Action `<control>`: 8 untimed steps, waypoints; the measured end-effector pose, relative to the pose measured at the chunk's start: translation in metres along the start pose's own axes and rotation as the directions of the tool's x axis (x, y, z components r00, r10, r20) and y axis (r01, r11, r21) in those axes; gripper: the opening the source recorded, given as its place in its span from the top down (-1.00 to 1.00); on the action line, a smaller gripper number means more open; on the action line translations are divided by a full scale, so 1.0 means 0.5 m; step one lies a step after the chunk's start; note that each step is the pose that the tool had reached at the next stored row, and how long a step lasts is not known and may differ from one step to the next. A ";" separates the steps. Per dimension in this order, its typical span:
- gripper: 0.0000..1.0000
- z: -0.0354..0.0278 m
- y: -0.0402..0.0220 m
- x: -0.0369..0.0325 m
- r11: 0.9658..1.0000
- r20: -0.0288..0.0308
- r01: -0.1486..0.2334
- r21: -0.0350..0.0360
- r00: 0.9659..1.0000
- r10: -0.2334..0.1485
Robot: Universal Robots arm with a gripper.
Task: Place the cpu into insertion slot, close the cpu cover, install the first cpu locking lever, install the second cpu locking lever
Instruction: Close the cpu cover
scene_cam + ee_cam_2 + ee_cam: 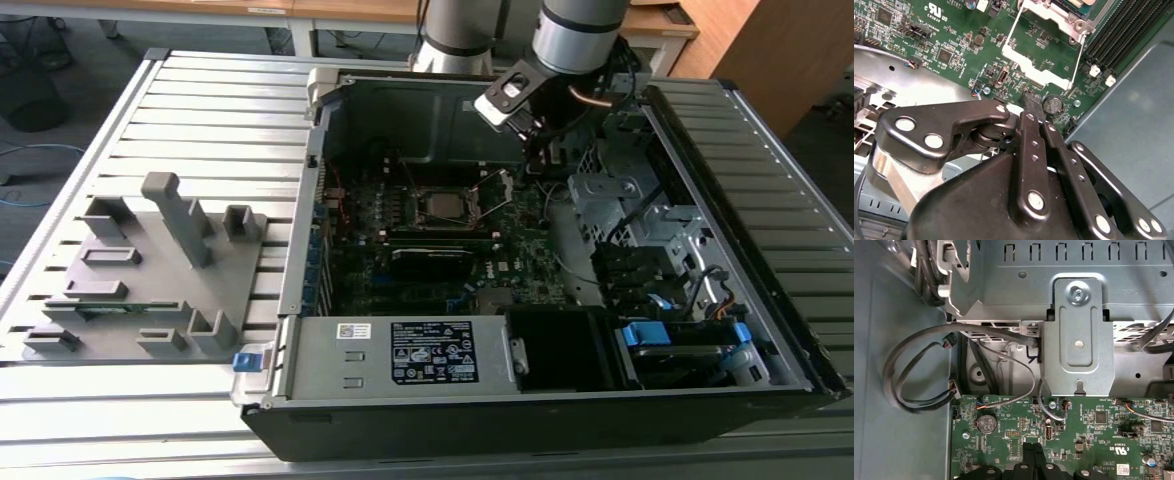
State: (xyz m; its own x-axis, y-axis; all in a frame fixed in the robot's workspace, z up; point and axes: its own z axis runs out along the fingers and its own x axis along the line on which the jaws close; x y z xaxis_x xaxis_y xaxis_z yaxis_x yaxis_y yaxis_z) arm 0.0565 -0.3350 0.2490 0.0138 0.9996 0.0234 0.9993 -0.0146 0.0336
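- Gripper point(1033, 105): the fingers are pressed together at the tips with nothing between them. It is clenched and empty, as both wrist views show.
- Position: the tips hang low over the motherboard point(954, 40), just beside the outer edge of the cpu cover point(1026, 64) and near a coin cell point(1052, 104). Whether they touch the cover cannot be told.
- Chip: the cpu point(441, 205) lies flat in the insertion slot point(416, 222), near the middle of the board in the exterior view.
- Cover: it is swung open, away from the slot and toward the exterior view's right. The green board shows through its cut-out centre.
- Step in hand, by judgement: seating the chip looks done, and the work stands at closing the cover.
- Requirement, by judgement: that step calls for the closed fingers to act as a pusher on the cover's free edge. They would swing it about its hinge toward the slot with light force, so the seated chip does not shift.
- Arm pose: the arm reaches into the open chassis point(534, 425) from the far side. The wrist is bent and the fingers point down at the board, on the exterior view's right of the slot.
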 end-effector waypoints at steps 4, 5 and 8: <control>0.79 0.001 0.000 0.000 1.000 0.000 0.000 0.000 1.000 0.000; 0.79 0.002 0.000 0.000 1.000 0.000 0.000 0.000 1.000 0.000; 0.79 0.008 0.000 0.000 1.000 0.001 0.000 0.000 1.000 0.000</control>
State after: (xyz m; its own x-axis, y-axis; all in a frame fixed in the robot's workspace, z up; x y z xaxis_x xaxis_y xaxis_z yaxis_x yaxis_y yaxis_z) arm 0.0565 -0.3350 0.2450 0.0138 0.9996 0.0228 0.9993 -0.0146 0.0336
